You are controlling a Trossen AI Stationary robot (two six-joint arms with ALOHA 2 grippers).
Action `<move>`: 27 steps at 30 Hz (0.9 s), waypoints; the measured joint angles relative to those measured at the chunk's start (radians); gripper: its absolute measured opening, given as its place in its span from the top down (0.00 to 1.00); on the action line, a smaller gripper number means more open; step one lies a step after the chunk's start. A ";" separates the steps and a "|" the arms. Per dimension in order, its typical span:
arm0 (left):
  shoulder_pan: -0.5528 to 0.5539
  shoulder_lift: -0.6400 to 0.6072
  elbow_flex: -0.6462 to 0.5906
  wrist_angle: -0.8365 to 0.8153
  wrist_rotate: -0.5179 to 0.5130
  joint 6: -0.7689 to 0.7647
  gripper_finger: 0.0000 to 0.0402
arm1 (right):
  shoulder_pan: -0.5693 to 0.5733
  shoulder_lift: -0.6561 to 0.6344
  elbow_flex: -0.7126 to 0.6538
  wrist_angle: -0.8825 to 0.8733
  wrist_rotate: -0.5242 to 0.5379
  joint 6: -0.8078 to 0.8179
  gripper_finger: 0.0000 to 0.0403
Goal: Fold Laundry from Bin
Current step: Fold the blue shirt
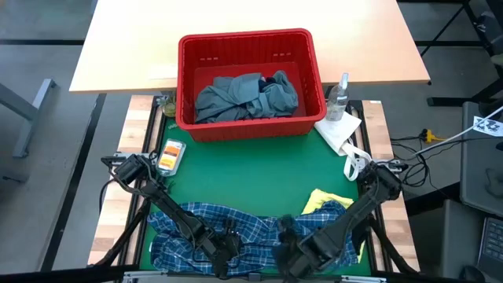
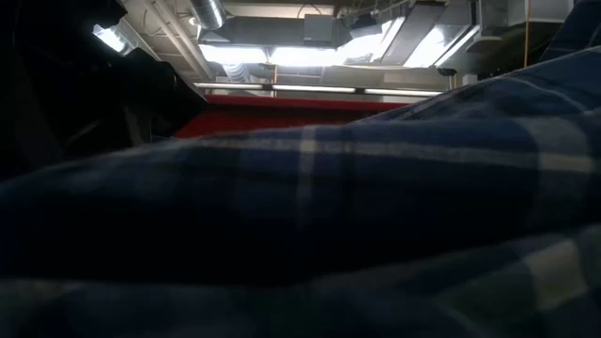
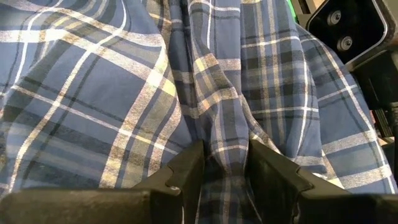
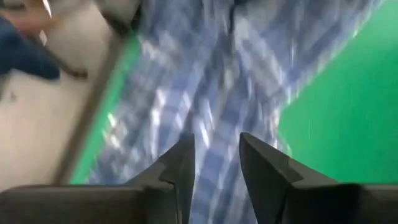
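Both arms work the blue-white plaid shirt point(image 1: 236, 228) at the table's point(image 1: 259, 169) near edge, the left pincer point(image 3: 224, 163) clamped on a ridge of it and the right pincer open above it. Grey-blue garments point(image 1: 247, 96) wait in the red bin point(image 1: 250, 41); nothing lies folded. No writing is legible.

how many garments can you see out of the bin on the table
2: the plaid shirt spread along the near edge of the green mat, and a small yellow garment beside it on the right arm's side. More may be hidden beneath.
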 joint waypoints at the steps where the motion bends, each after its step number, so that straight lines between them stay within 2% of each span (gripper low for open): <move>1: 0.000 0.000 0.000 0.000 0.000 0.000 0.70 | -0.008 0.004 0.000 -0.054 -0.012 0.026 0.69; 7: -0.001 0.000 0.000 0.000 -0.001 -0.001 0.70 | -0.015 0.005 -0.002 -0.408 -0.168 0.161 0.69; 9: -0.001 0.000 0.000 0.000 -0.001 -0.001 0.70 | -0.006 -0.016 -0.031 -0.361 -0.233 0.174 0.69; 14: -0.001 0.000 0.000 0.001 -0.004 -0.012 0.70 | 0.030 -0.035 -0.062 -0.383 -0.364 0.328 0.69; 20: -0.002 0.000 0.000 0.004 -0.006 -0.025 0.70 | 0.079 -0.040 -0.158 -0.384 -0.386 0.364 0.69; 27: -0.002 -0.026 0.000 0.049 -0.010 0.018 0.70 | 0.105 -0.041 -0.240 -0.390 -0.415 0.297 0.69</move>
